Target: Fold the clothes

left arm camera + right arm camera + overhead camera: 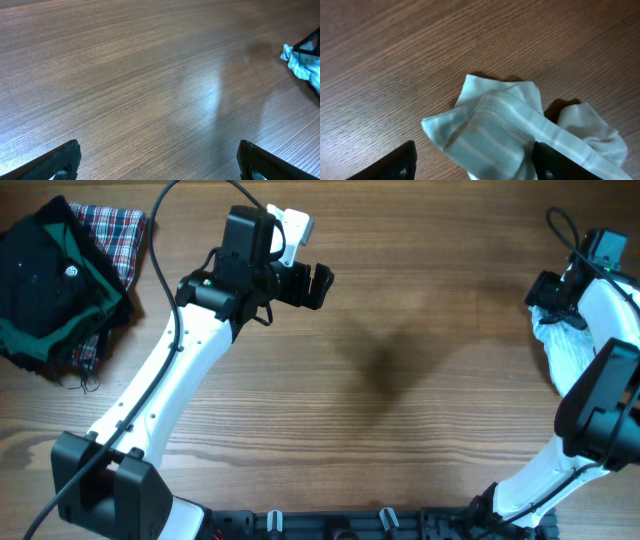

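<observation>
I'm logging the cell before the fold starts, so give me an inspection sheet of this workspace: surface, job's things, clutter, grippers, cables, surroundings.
Surface: wooden table, bare in the middle.
Job's things: pale striped garment, crumpled, near the right edge.
Clutter: black-and-green garment heaped on a red plaid cloth, far left corner.
Grippers: left gripper open, over bare wood; right gripper open, above the pale striped garment.
Cables: black cable looping to the left arm; second cable by the right wrist.
Surroundings: nothing seen.

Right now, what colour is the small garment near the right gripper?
Pale blue-white garment, faintly striped; clearest in right wrist view.
</observation>
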You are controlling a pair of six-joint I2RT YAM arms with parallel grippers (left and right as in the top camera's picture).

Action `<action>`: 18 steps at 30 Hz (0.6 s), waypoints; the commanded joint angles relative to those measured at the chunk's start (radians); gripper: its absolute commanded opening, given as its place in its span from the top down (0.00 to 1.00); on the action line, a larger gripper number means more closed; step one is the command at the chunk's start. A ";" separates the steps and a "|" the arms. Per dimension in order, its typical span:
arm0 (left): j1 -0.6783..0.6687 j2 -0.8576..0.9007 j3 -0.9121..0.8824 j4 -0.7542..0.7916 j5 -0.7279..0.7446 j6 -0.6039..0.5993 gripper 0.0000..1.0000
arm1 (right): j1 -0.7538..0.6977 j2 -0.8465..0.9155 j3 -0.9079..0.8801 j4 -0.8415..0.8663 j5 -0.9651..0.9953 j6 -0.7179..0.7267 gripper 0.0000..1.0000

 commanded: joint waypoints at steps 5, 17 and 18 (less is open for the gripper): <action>-0.003 0.013 0.021 -0.003 -0.009 0.019 0.00 | -0.007 0.026 0.008 0.047 0.039 -0.015 0.59; -0.003 0.013 0.021 -0.002 -0.010 0.019 0.00 | -0.007 -0.097 0.027 0.016 -0.019 0.073 0.96; -0.003 0.013 0.021 0.000 -0.010 0.019 0.00 | -0.007 -0.117 0.027 0.013 -0.052 0.073 0.96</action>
